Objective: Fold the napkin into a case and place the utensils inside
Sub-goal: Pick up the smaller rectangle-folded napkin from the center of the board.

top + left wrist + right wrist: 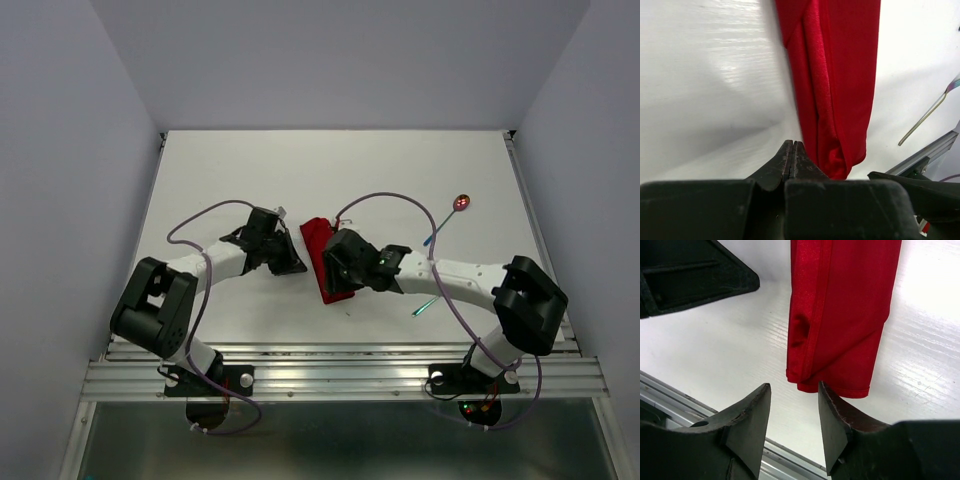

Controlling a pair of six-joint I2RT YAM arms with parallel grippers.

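Napkin (pixel 318 238) is laid folded narrow; left gripper (pixel 792 145), at its nine o'clock, is clamped empty; right gripper (pixel 794 387) is held parted, empty.

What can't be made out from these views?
Top view: the right gripper covers much of the napkin; any pocket opening is hidden.
Top view: the fork passes under the right arm; only a teal stretch shows.
Left wrist view: a thin utensil is cut off by the right edge.
Top view: the spoon is too small for detail.
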